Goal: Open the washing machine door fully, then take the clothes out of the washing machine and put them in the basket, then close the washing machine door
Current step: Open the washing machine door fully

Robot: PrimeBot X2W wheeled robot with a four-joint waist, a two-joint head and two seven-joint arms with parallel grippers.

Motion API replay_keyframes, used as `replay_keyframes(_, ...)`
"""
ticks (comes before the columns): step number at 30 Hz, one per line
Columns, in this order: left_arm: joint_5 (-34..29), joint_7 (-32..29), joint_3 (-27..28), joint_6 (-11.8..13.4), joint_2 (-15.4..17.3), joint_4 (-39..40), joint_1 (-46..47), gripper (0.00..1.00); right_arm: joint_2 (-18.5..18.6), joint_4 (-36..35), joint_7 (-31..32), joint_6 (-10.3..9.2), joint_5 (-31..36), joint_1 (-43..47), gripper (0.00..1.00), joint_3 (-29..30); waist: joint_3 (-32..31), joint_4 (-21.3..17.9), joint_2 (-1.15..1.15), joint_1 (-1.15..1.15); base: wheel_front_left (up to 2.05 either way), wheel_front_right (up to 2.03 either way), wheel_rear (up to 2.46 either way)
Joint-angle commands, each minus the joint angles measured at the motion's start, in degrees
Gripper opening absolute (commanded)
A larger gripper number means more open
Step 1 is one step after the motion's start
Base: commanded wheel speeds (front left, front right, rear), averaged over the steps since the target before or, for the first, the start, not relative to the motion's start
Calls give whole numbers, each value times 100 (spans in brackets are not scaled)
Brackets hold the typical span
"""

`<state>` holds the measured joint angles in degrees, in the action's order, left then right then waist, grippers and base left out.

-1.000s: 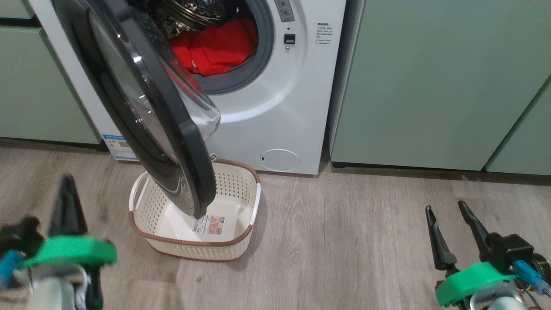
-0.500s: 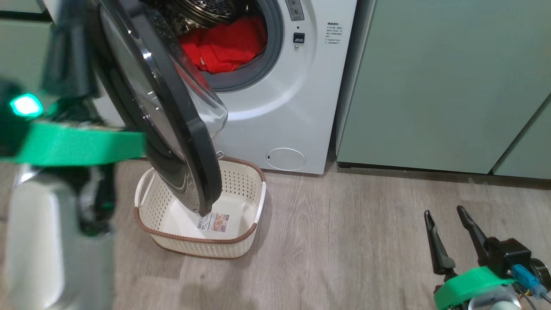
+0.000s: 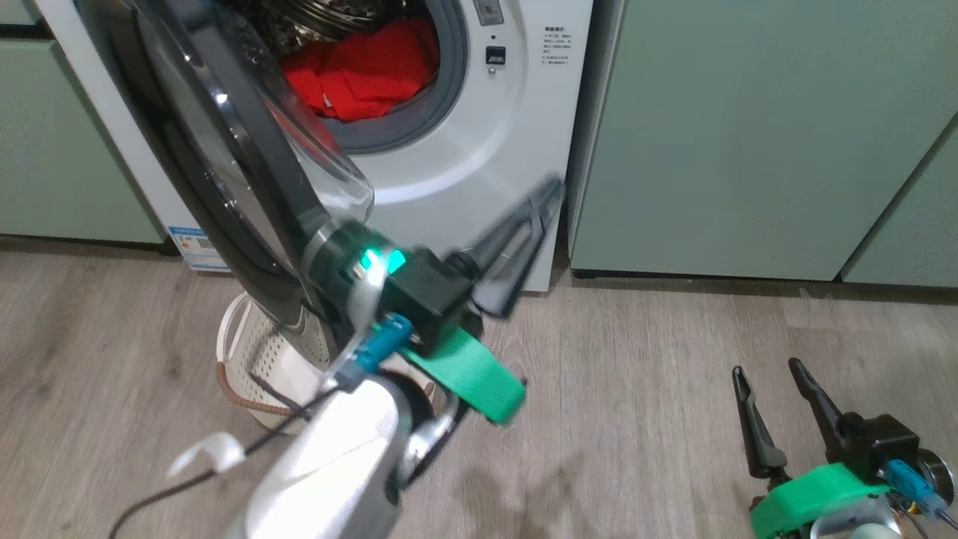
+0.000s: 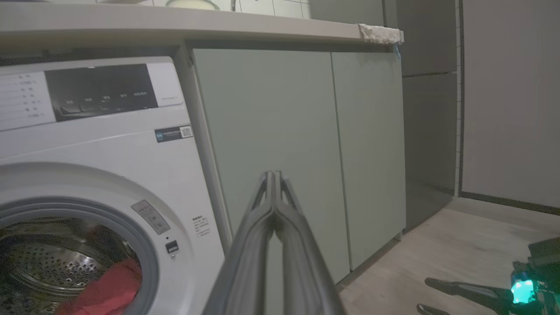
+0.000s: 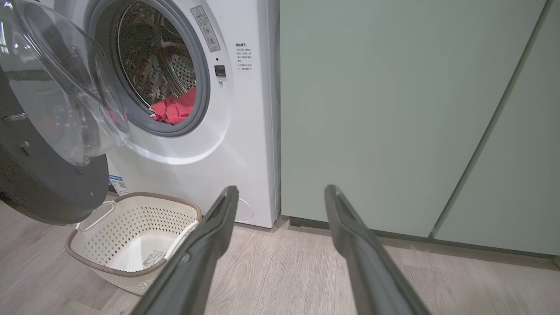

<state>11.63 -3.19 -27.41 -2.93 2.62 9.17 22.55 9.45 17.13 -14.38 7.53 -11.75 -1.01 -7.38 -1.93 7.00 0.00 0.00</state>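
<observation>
- washing machine door (image 3: 247, 172) hangs partly open, swung out over the basket (image 5: 131, 236) on the floor, right in front of the washing machine (image 3: 479, 165);
- clothes (image 3: 359, 71) sit inside the drum, a red heap;
- left tool (image 4: 273, 177) is up by the machine's front, fingers pressed together; blurry in the head view, but it looks to touch nothing;
- right tool (image 3: 766, 367) low over the floor, well apart, fingers spread, empty

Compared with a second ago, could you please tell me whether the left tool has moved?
Yes. The left tool, shut, has swung from left of the washing machine door, across it, to the lower right corner of the washing machine.
</observation>
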Motion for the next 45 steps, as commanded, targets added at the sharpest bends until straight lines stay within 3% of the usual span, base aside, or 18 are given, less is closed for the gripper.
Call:
replay_keyframes(1,92,101,55,70,30,-68,115,0,131,-192,-62,-4,-24,-172,100,-115,39,-25,0,0,0,0,0)
replay_keyframes(8,413,602,-257,312,27,-1610,89,0,120,-207,-62,-4,26,-187,100,-96,150,-39,0,0,0,0,0)
replay_keyframes(20,674,1446,466,994,30,-3830,700,0,134,-165,-62,-4,13,-230,100,-116,209,-19,0,0,0,0,0)
replay_keyframes(34,858,1690,611,1124,28,-4839,949,0,125,-140,-62,-4,-3,-187,100,-116,158,164,0,0,0,0,0)
replay_keyframes(45,944,1770,661,1183,122,-4871,714,0,69,-102,-62,-4,-64,-64,100,-89,19,794,0,0,0,0,0)
